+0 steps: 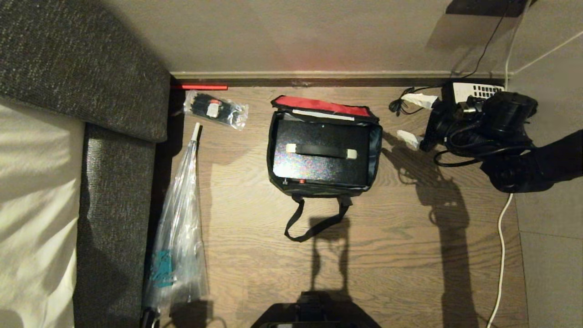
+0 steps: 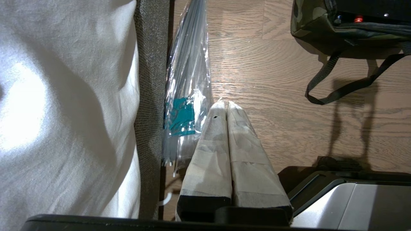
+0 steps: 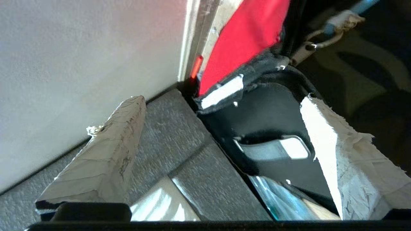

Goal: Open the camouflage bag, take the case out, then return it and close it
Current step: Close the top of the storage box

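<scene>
The camouflage bag (image 1: 324, 189) stands open on the wood floor, its red-lined lid (image 1: 325, 105) tipped back toward the wall. Inside it lies the case (image 1: 319, 168), black and glittery, its black handle (image 1: 321, 151) with white ends facing up. My right gripper (image 1: 412, 119) hangs to the right of the bag, apart from it, open and empty. The right wrist view looks between the taped fingers (image 3: 122, 128) at the red lid (image 3: 244, 38) and the case (image 3: 273, 118). My left gripper (image 2: 224, 106) is parked low by the sofa, shut and empty, with the bag's strap (image 2: 337, 88) off to one side.
A grey sofa (image 1: 114, 91) with a white sheet (image 1: 36, 205) fills the left. A long clear folded umbrella (image 1: 182, 218) and a small packet of black ties (image 1: 214, 109) lie beside it. A telephone (image 1: 473, 91) and cables (image 1: 501, 255) sit at the right, by the wall.
</scene>
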{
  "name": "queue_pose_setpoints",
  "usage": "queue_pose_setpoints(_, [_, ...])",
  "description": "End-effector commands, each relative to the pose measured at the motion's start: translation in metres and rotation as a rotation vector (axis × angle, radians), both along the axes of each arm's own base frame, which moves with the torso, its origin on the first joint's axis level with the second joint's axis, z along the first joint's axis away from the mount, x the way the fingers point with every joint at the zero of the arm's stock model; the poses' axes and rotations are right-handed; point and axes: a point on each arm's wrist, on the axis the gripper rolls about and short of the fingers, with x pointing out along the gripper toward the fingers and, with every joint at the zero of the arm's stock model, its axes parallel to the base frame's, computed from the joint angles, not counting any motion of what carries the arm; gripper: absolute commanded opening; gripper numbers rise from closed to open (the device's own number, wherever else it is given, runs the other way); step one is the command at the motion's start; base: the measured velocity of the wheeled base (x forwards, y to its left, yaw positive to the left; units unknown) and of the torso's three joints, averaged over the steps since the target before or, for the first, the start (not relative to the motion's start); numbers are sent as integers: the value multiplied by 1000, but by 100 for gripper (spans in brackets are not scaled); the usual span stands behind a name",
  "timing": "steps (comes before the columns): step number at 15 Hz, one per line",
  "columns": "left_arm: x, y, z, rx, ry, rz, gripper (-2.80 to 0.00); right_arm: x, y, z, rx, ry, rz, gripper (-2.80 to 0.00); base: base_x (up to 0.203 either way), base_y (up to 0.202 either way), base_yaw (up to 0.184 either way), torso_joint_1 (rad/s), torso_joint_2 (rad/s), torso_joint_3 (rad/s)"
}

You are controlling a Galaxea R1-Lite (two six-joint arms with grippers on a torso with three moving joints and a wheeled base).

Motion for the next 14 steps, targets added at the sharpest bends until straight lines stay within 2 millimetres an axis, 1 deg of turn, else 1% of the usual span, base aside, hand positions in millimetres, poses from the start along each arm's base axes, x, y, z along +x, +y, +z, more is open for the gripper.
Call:
queue_pose_setpoints(1, [0, 0, 0, -1, 1, 0, -280, -7, 1, 6, -4, -12, 6, 0, 0, 0, 0, 0, 0, 0])
queue_pose_setpoints(3, [0, 0, 0, 1, 0, 0, -280, -8, 1, 11, -18, -29, 17, 0, 0, 0, 0, 0, 0, 0])
queue_pose_setpoints(9, [0, 0, 0, -1, 3, 0, -280, -10, 5, 3, -34, -4, 28, 0, 0, 0, 0, 0, 0, 0])
queue_pose_setpoints(14, [0, 0, 0, -4, 2, 0, -280, -9, 6, 2, -40, -3, 31, 0, 0, 0, 0, 0, 0, 0])
